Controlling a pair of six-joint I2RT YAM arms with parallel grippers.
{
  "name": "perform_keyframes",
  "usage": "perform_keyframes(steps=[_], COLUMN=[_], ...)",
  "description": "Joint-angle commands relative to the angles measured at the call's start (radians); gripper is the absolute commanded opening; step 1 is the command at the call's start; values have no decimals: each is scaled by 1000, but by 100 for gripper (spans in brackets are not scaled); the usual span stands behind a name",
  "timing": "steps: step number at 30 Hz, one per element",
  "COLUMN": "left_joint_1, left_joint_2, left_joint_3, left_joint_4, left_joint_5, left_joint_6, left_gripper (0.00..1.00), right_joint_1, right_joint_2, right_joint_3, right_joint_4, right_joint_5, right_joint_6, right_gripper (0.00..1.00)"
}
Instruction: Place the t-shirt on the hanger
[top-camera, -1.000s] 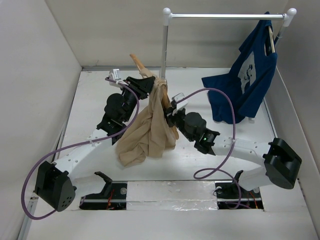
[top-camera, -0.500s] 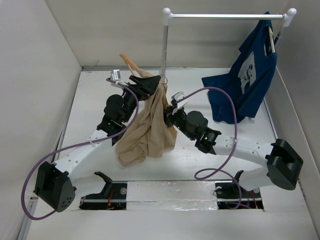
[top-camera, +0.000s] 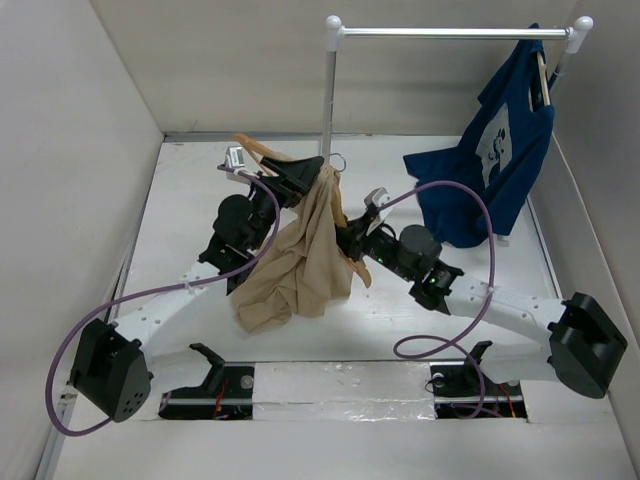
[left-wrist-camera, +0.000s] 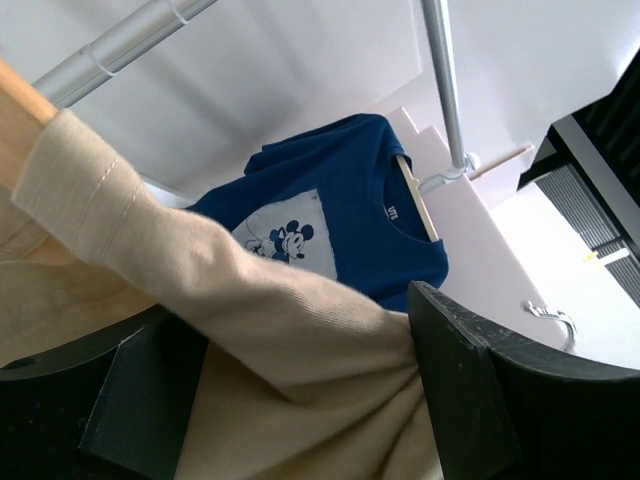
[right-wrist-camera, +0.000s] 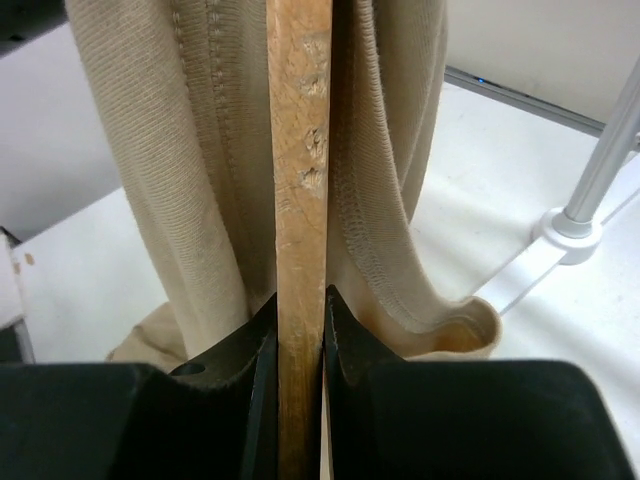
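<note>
Jaws of the right gripper (right-wrist-camera: 300, 325) are pressed together on the thin edge of the light natural-wood triangular hanger (right-wrist-camera: 300, 150). They hold it in the air between the two arms, with cloth hanging on either side of the wood. Jaws of the left gripper (left-wrist-camera: 305, 380) pinch a thick bunch of the plain tan cloth t-shirt (top-camera: 290, 270) up near the top of the hanger. One bare wooden end pokes out past the cloth to the far left. Most of the t-shirt hangs down as a gathered rope, and its lower part is heaped on the white worktop (top-camera: 190, 220).

The likeliest trouble is the hanger twisting or sliding in the right gripper. That grip is narrow and sits on smooth wood, so a sideways tug from the left gripper could lever it round. A second risk is that the cloth is bunched rather than spread. Pulling it along the wood may jam it on one shoulder or drag it off altogether.

The dark blue printed t-shirt (top-camera: 490, 150) hangs from the metal rail (top-camera: 450, 33), well apart from the work.
</note>
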Motion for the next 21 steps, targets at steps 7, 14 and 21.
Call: perform_keyframes(steps=[7,14,21], left_joint_1=[54,73,96], left_joint_2=[86,103,37], left_joint_3=[58,32,-88], left_joint_4=[-60,-66,60], left_joint_5=[119,93,29], left_joint_6=[-46,-72,-112], left_gripper=[73,72,82], right_joint_1=[108,205,146], right_joint_2=[-25,32,-32], right_joint_3=[161,123,65], right_joint_4=[-51,81,121], right_joint_5=[154,453,346], right_joint_6=[-315,-416,-293], right_gripper=[0,0,0])
